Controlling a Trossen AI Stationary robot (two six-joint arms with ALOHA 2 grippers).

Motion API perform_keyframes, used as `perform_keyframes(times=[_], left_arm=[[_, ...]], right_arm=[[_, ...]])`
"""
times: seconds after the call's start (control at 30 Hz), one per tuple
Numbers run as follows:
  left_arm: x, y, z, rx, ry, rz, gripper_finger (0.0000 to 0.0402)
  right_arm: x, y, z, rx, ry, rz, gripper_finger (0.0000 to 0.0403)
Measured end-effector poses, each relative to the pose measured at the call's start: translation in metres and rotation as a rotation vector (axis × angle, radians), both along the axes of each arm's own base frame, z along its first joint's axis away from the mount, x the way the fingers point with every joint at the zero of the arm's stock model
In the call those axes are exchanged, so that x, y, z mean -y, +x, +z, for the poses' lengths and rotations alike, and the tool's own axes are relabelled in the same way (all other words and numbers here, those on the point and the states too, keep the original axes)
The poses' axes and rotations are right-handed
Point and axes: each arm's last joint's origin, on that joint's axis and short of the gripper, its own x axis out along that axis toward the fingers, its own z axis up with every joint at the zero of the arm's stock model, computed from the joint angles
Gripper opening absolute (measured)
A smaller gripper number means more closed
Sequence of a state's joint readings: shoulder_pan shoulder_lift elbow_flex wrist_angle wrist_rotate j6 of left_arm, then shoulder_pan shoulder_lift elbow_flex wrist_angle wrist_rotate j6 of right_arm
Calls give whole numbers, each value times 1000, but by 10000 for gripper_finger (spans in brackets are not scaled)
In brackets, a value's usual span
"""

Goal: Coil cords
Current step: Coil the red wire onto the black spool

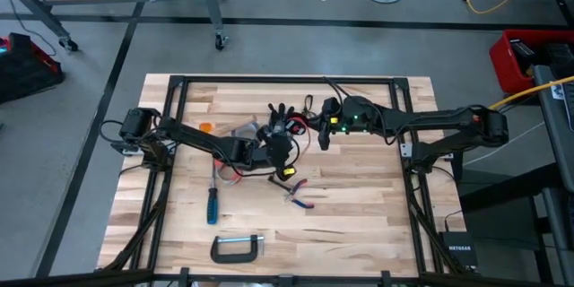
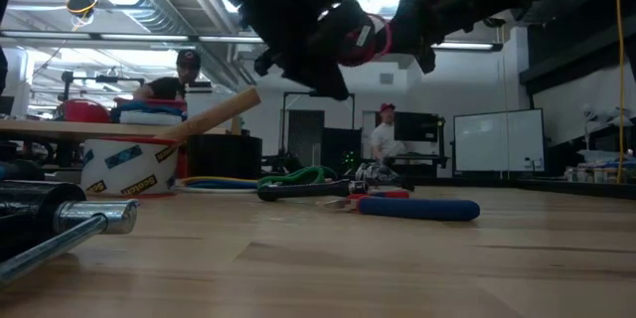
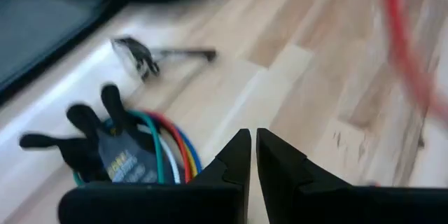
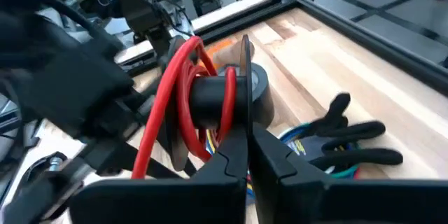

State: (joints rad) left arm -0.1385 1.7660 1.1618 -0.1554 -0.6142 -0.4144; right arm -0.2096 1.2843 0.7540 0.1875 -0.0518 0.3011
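The red cord [image 4: 183, 87] is wound in several loops around a black round bar [image 4: 210, 101]; what that bar belongs to, I cannot tell. The coil is up in the air between the two arms [image 2: 370, 40] and near the table's middle [image 1: 300, 133]. My right gripper [image 4: 250, 136] [image 1: 321, 134] is shut right beside the coil. My left gripper [image 3: 253, 143] [image 1: 283, 152] is shut with nothing between its fingers and points down at the wood. The red cord passes blurred beside it [image 3: 402, 42]. I cannot pick out a second cord. My right gripper pinches a thin black strip [image 4: 246, 70] between its two fingers. The strip stands up out of the fingertips right against the red loops. Whether it is part of the cord cannot be told. The coil is lifted clear of the table.
A black glove with coloured wires [image 1: 280, 115] [image 4: 350, 140] lies behind the grippers, and a grey tape roll [image 4: 262, 84] beside it. Red-handled pliers [image 1: 298, 193], a blue screwdriver [image 1: 213, 202] and a C-clamp [image 1: 238, 248] lie toward the near edge. A black frame [image 1: 179, 81] borders the table.
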Motion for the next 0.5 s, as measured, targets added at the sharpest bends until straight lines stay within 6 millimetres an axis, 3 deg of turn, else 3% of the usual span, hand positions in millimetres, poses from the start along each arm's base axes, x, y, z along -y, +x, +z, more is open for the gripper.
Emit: perform_keyframes(times=[0.27, 0.5], left_arm=[[4, -3, -6, -84, -77, -148, 29], [-2, -6, -16, -66, -126, -89, 111]], right_arm=[[-2, -10, 12, 21, -50, 17, 1], [-5, -23, 19, -11, -90, 33, 1]])
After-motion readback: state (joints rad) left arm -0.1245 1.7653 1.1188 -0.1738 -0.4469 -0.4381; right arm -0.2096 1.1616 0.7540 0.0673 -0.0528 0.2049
